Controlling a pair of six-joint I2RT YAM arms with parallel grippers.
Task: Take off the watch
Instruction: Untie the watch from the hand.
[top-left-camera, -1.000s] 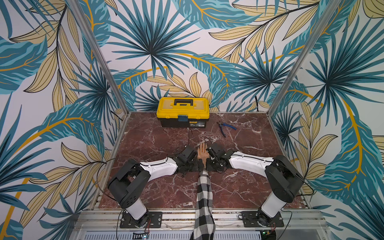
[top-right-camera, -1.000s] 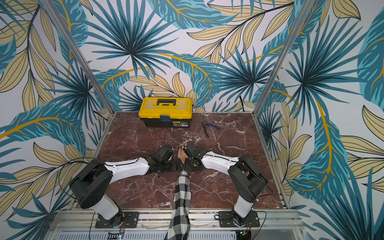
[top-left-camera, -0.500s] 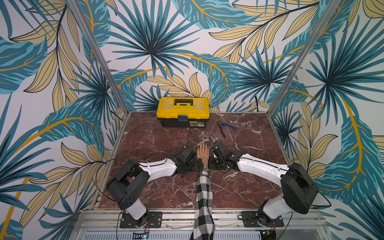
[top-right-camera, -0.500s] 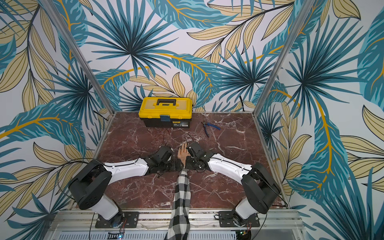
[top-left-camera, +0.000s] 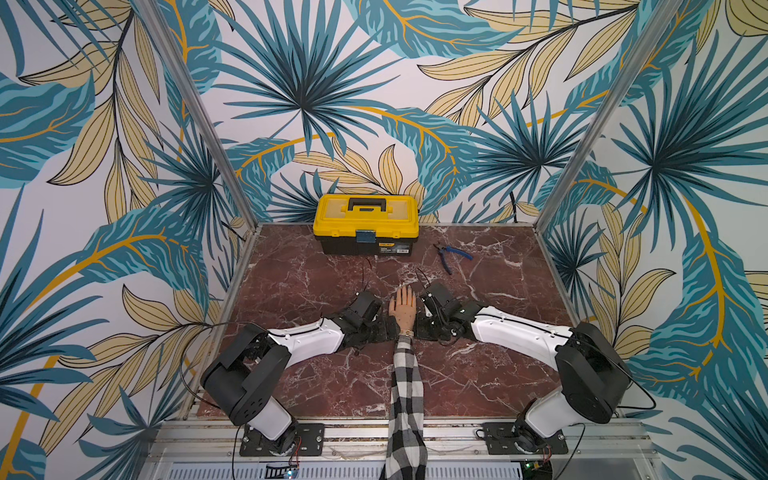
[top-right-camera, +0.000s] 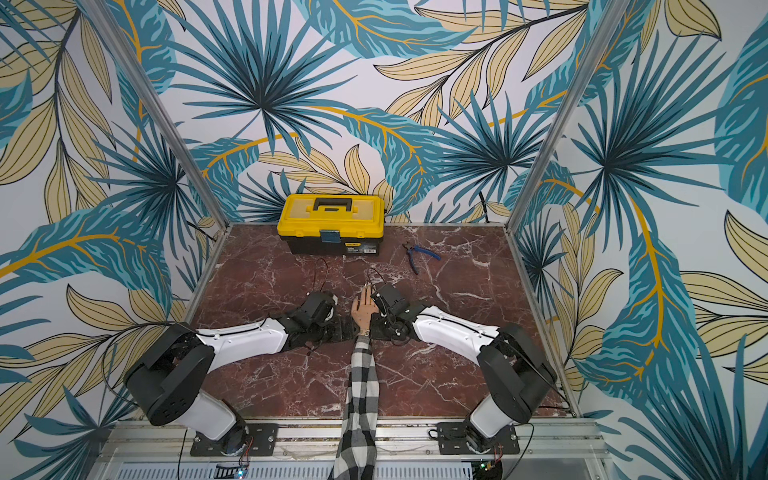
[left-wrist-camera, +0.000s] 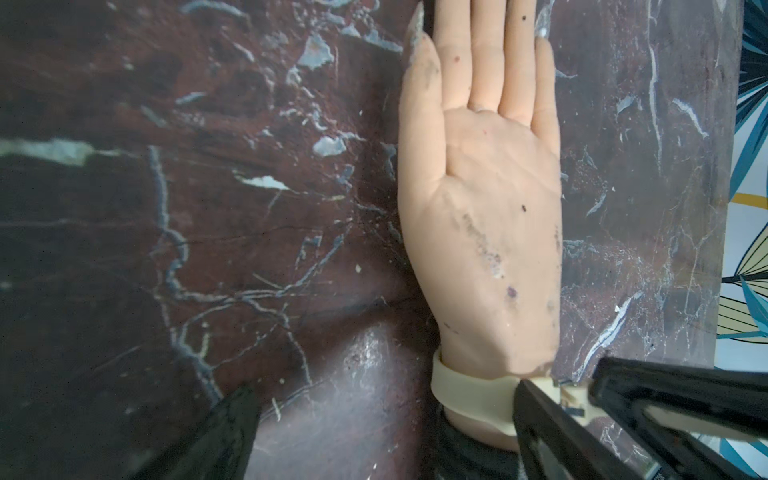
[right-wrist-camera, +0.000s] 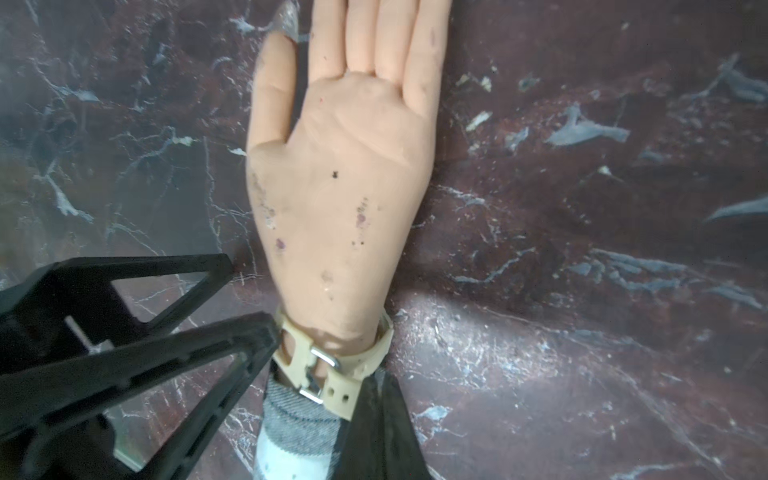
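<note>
The watch (right-wrist-camera: 345, 386) wraps the dummy hand's (right-wrist-camera: 332, 187) wrist with its buckle up and its band crosswise to the hand. Your left tool (top-left-camera: 390, 330) stands at the thumb side, jaws spread. Your right tool (top-left-camera: 419, 328), clenched, meets the strap on the little-finger side; whether it pinches the strap, you can't tell. Bare table (top-left-camera: 332, 382) flanks the hand.

place: staged robot test cell | evidence: aluminium frame (top-left-camera: 198, 112), leaf-print walls (top-left-camera: 374, 83), marble-look tabletop (top-left-camera: 311, 282), yellow toolbox (top-left-camera: 365, 224)
</note>
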